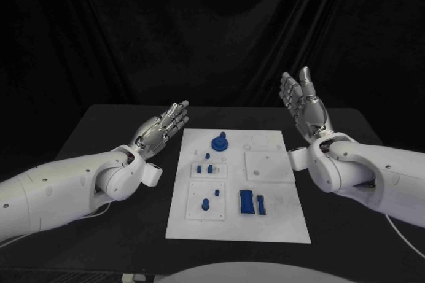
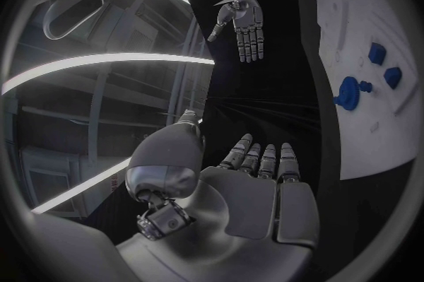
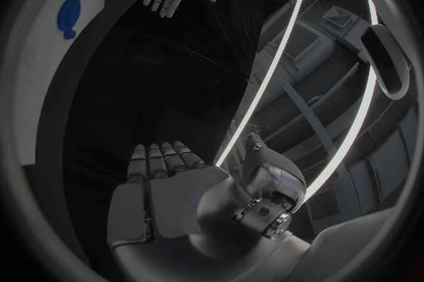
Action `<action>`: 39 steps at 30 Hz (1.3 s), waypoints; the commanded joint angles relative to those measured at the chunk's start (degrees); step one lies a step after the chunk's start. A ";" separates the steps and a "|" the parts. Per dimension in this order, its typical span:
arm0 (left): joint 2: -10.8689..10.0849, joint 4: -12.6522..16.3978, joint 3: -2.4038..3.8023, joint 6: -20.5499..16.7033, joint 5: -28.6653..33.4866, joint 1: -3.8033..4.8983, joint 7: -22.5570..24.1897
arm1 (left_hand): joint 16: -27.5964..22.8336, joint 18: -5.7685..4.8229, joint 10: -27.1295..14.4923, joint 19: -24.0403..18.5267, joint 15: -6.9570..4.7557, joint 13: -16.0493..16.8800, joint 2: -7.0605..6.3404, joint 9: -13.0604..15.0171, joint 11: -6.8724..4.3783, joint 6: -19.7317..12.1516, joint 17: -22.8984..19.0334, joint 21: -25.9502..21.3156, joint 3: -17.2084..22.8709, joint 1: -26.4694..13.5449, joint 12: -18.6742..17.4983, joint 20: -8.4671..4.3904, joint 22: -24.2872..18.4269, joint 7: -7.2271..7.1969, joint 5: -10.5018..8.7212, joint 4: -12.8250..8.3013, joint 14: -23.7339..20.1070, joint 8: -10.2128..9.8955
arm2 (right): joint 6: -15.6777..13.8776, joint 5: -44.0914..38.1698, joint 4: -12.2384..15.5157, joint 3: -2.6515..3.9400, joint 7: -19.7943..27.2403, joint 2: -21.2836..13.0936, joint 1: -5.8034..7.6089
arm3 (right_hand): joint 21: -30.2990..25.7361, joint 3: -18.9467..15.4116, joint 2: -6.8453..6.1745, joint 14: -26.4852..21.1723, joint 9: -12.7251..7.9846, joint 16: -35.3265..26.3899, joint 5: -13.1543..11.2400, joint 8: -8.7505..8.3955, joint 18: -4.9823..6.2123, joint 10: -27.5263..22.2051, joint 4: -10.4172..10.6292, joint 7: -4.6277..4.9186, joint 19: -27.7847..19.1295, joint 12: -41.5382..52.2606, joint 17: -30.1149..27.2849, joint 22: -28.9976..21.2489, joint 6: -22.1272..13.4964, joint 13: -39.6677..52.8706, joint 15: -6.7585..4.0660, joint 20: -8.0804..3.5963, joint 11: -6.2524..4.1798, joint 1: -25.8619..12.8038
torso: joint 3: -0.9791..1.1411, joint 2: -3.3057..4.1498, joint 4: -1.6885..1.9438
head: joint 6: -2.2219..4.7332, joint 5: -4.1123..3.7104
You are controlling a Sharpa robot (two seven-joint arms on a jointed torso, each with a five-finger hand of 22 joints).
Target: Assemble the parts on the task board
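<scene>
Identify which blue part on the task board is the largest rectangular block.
The upright blue block near the task board's front edge, beside a slimmer blue bar; the other parts are smaller or round.

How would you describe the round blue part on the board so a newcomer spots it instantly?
Find the white task board in the middle of the black table. Near its far edge, left of centre, sits the round blue part. Unlike the smaller blue pieces nearer the robot, it is disc-shaped with a knob.
</scene>
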 commanded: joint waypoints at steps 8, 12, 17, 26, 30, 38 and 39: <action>3.28 3.74 5.06 -24.19 6.02 -2.22 -4.29 | -0.20 -6.56 -0.04 -0.03 0.80 -0.07 -6.51 -0.23 0.95 -4.63 -0.07 -0.19 4.86 -21.44 -0.35 -0.56 -0.06 0.30 -7.36 -4.75 -0.02 -0.49 | -8.60 13.72 -2.89 4.78 -2.66 5.76 -5.00 | -0.20 0.15 0.03 -0.31 -0.07 -0.21 -0.20 -0.20 -0.41 -0.20 0.00 0.00 -0.01 -0.20 -0.05 -0.05 -0.19 -0.05 0.00 -0.29 -0.01 -1.34 | 1.01 -3.39 -1.31 | 8.95 -1.12; 4.37 4.94 6.84 -30.61 7.56 -2.97 -5.54 | -0.20 -6.56 -0.04 -0.03 0.80 -0.07 -6.51 -0.23 0.95 -5.23 -0.07 -0.19 5.54 -24.42 -0.35 -0.56 -0.06 0.30 -7.36 -5.43 -0.02 -0.49 | -8.70 13.89 -2.94 4.89 -2.69 5.89 -5.10 | -0.20 0.15 0.03 -0.31 -0.07 -0.21 -0.20 -0.20 -0.41 -0.20 0.00 0.00 -0.01 -0.20 -0.05 -0.05 -0.19 -0.05 0.00 -0.29 -0.01 -1.34 | 1.16 -3.92 -1.51 | 10.51 -1.31; 5.38 6.04 8.48 -36.54 8.98 -3.66 -6.71 | -0.20 -6.56 -0.04 -0.03 0.80 -0.07 -6.51 -0.23 0.95 -9.52 -0.07 -0.19 9.82 -28.01 -0.35 -0.56 -0.06 0.30 -7.36 -9.45 -0.02 -0.49 | -8.70 13.89 -2.94 4.89 -2.69 5.89 -5.10 | -0.20 0.15 0.03 -0.31 -0.07 -0.21 -0.20 -0.20 -0.41 -0.20 0.00 0.00 -0.01 -0.20 -0.05 -0.05 -0.19 -0.05 0.00 -0.29 -0.01 -1.34 | 1.23 -4.15 -1.60 | 11.19 -1.39; 5.82 6.52 9.18 -39.08 9.60 -3.96 -7.20 | -0.20 -6.56 -0.04 -0.03 0.80 -0.07 -6.51 -0.23 0.95 -9.52 -0.07 -0.19 9.82 -32.54 -0.35 -0.56 -0.06 0.30 -7.36 -9.45 -0.02 -0.49 | -8.70 13.89 -2.94 4.89 -2.69 5.89 -5.10 | -0.20 0.15 0.03 -0.31 -0.07 -0.21 -0.20 -0.20 -0.41 -0.20 0.00 0.00 -0.01 -0.20 -0.05 -0.05 -0.19 -0.05 0.00 -0.29 -0.01 -1.34 | 1.23 -4.15 -1.60 | 11.19 -1.39; 5.82 6.52 9.18 -39.08 9.60 -3.96 -7.20 | -0.20 -6.56 -0.04 -0.03 0.80 -0.07 -6.51 -0.23 0.95 -9.52 -0.07 -0.19 9.82 -34.30 -0.35 -0.56 -0.06 0.30 -7.36 -9.45 -0.02 -0.49 | -8.70 13.89 -2.94 4.89 -2.69 5.89 -5.10 | -0.20 0.15 0.03 -0.31 -0.07 -0.21 -0.20 -0.20 -0.41 -0.20 0.00 0.00 -0.01 -0.20 -0.05 -0.05 -0.19 -0.05 0.00 -0.29 -0.01 -1.34 | 1.23 -4.15 -1.60 | 11.19 -1.39; 5.82 6.52 9.18 -39.08 9.60 -3.96 -7.20 | -0.20 -6.56 -0.04 -0.03 0.80 -0.07 -6.51 -0.23 0.95 -9.52 -0.07 -0.19 9.82 -36.75 -0.35 -0.56 -0.06 0.30 -7.36 -9.45 -0.02 -0.49 | -8.70 13.89 -2.94 4.89 -2.69 5.89 -5.10 | -0.20 0.15 0.03 -0.31 -0.07 -0.21 -0.20 -0.20 -0.41 -0.20 0.00 0.00 -0.01 -0.20 -0.05 -0.05 -0.19 -0.05 0.00 -0.29 -0.01 -1.34 | 1.23 -4.15 -1.60 | 11.19 -1.39; 5.82 6.52 9.18 -39.08 9.60 -3.96 -7.20 | -0.20 -6.56 -0.04 -0.03 0.80 -0.07 -6.51 -0.23 0.95 -9.52 -0.07 -0.19 9.82 -38.22 -0.35 -0.56 -0.06 0.30 -7.36 -9.45 -0.02 -0.49 | -8.70 13.89 -2.94 4.89 -2.69 5.89 -5.10 | -0.20 0.15 0.03 -0.31 -0.07 -0.21 -0.20 -0.20 -0.41 -0.20 0.00 0.00 -0.01 -0.20 -0.05 -0.05 -0.19 -0.05 0.00 -0.29 -0.01 -1.34 | 1.23 -4.15 -1.60 | 11.19 -1.39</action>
